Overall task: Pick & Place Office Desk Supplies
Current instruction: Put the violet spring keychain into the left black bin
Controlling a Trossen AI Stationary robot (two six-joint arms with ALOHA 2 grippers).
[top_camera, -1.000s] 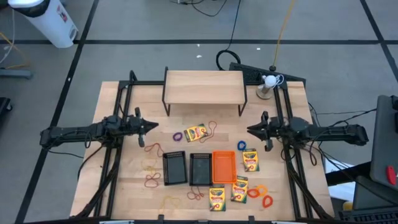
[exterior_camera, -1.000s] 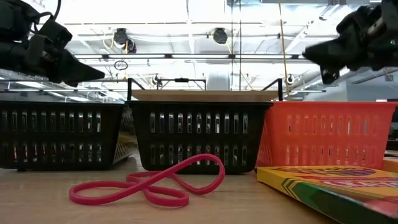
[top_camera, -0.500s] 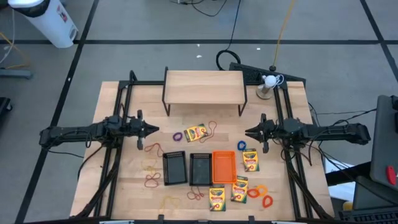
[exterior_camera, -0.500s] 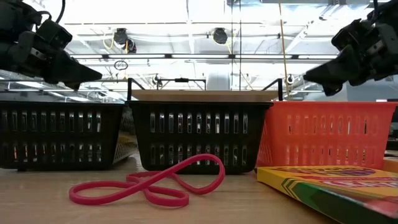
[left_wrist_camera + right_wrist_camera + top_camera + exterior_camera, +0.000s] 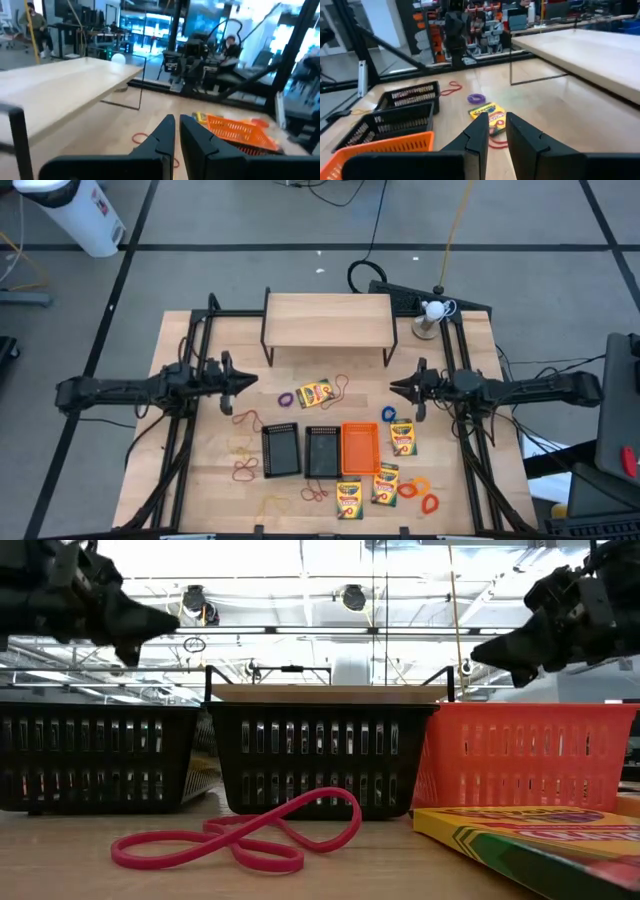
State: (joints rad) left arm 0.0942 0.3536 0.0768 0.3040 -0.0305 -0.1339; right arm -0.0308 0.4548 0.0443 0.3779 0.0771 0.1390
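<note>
Three mesh trays side by side near the table's front middle: orange tray (image 5: 360, 447), with two black trays (image 5: 300, 451) just beside it on its left-arm side. All three apparently bare inside in the high view; nothing sorted yet, by that look.

Four crayon boxes (image 5: 314, 393) loose on the wood: one behind the black trays toward the shelf, one (image 5: 402, 438) just beside the tray on its right-arm side, two in front of it near the table edge. Rubber bands scattered: a purple one (image 5: 285, 398) beside the far box, a blue one (image 5: 389, 414) behind the orange tray on the right-arm side, red and orange ones (image 5: 422, 495) past its front corner, more red loops (image 5: 243, 471) beyond the black trays. A pink-red band (image 5: 240, 835) lying in front of the trays in the low view. Whole job seemingly ahead.

Left gripper (image 5: 241, 383) raised above the table, well behind the black trays, fingers nearly pressed together, pinching nothing. Right gripper (image 5: 400, 389) raised behind the orange tray, fingers a narrow slit apart, likewise empty.

Table (image 5: 200, 480) of light wood, on a black frame. Wooden shelf (image 5: 328, 319) at its back, a white ball on a stand (image 5: 432, 312) at the back corner. Grey floor marked with dark lines, cables, a white canister (image 5: 80, 215) off the corner. Beyond the table, a workshop with benches and people seated or standing far off.
</note>
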